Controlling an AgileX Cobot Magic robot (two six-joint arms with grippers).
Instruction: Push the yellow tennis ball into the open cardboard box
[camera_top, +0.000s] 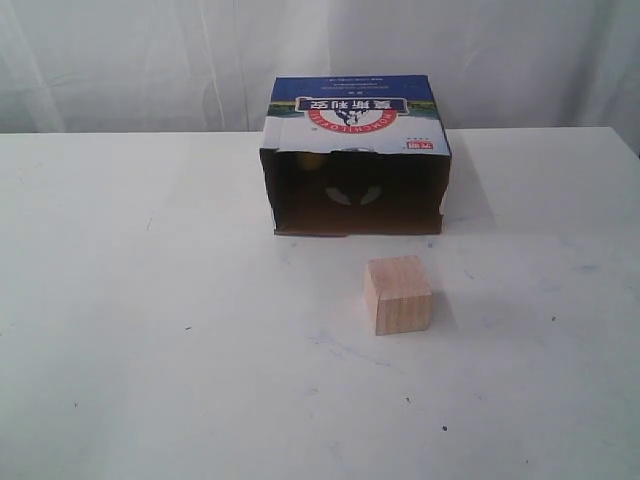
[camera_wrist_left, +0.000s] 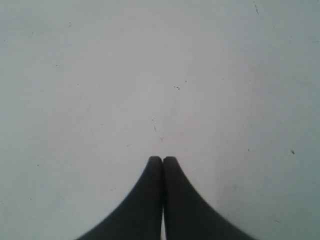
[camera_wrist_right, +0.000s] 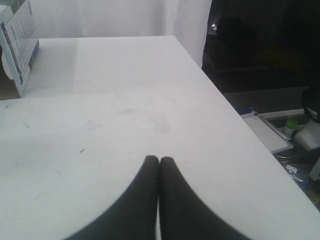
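Box mid-back of table, mouth open twd cam. Wooden cube stands in front of mouth, rt of ctr, apart from box: blocks straight approach there. Strip of bare table betw cube and mouth. Left half of mouth has open table before it. Left tool, tips together, over bare table. Right tool, same, near table edge, box well off.
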